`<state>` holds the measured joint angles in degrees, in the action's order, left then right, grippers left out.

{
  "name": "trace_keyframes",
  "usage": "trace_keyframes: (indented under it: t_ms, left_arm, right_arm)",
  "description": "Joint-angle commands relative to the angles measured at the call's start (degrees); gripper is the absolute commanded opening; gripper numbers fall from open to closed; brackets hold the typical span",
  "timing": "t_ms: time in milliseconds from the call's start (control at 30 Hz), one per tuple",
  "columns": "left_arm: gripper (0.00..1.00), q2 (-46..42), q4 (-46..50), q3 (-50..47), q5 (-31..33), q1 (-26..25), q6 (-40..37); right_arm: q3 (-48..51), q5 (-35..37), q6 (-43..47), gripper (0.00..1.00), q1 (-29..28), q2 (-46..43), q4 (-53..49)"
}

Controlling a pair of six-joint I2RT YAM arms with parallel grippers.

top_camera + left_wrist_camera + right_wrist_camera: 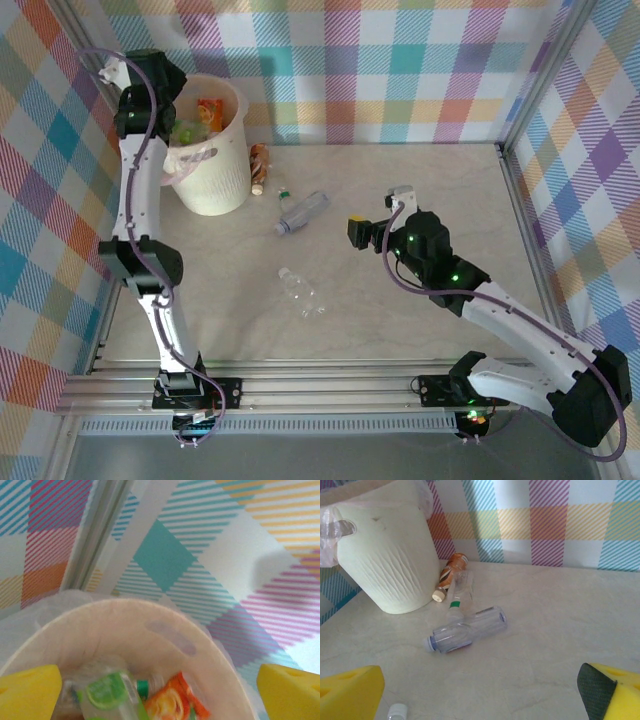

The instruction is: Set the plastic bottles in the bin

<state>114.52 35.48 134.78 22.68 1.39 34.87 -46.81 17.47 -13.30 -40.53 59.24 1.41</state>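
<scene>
Your right gripper (480, 692) gapes empty | left gripper (160, 695) open above cream-white round plastic bin (125, 625) | four crushed plastic bottles (467, 630) on pale table (560, 630)

Pale marbled tabletop (400, 320) within bright multicoloured plaid walls (400, 70), metal-framed corners.

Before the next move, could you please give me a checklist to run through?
1. The left tool open and empty above the bin: ok.
2. The right tool open and empty: ok.
3. The bin upright: ok.
4. All bottles binned: not ok, four lie on the table.
5. The blue-capped bottle unobstructed ahead of the right tool: ok.
6. Room left in the bin: cannot tell.
</scene>
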Motion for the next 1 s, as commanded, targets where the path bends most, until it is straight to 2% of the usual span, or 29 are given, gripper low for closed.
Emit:
trace_keyframes:
  t_ms: [0,67,200,367,433,533,633,833,967]
  left_arm:
    - [1.00,-9.21,-6.52,-10.86,-5.22,-2.48,-2.70]
    - [1.00,-15.30,-11.46,-21.35,-7.31,-3.19,-2.18]
    - [1.00,-24.79,-15.59,-34.98,-10.43,-4.76,-0.04]
    - [1.00,-35.64,-8.40,-46.57,-9.42,-10.93,1.95]
    - [1.00,-41.16,-4.31,-52.21,-6.84,-14.66,3.77]
    - [1.00,-48.95,-0.30,-62.36,-4.05,-19.23,9.26]
    - [1.00,-54.89,4.40,-70.82,-5.52,-21.53,16.52]
    - [1.00,-58.82,10.34,-80.33,-9.01,-31.33,27.49]
    - [1.00,-56.42,5.72,-85.76,-13.76,-38.69,33.87]
  right_arm:
    - [1.28,1.58,-1.60,1.00,-0.24,-1.13,1.98]
    - [2.00,1.88,-1.73,1.00,-0.25,-1.39,3.08]
    - [3.19,2.33,-1.84,1.00,-0.25,-1.33,4.34]
    - [4.73,4.19,-4.65,1.00,-0.17,-0.75,5.44]
    - [5.23,5.31,-6.72,1.00,-0.18,-0.79,5.09]
    - [5.30,5.53,-9.66,1.00,-0.16,-0.95,2.54]
    - [5.66,5.42,-14.26,1.00,-0.18,-1.51,-0.38]
    - [7.25,2.35,-22.98,1.00,-0.16,-2.90,-1.82]
    - [8.46,2.44,-25.10,1.00,-0.15,-2.64,-1.94]
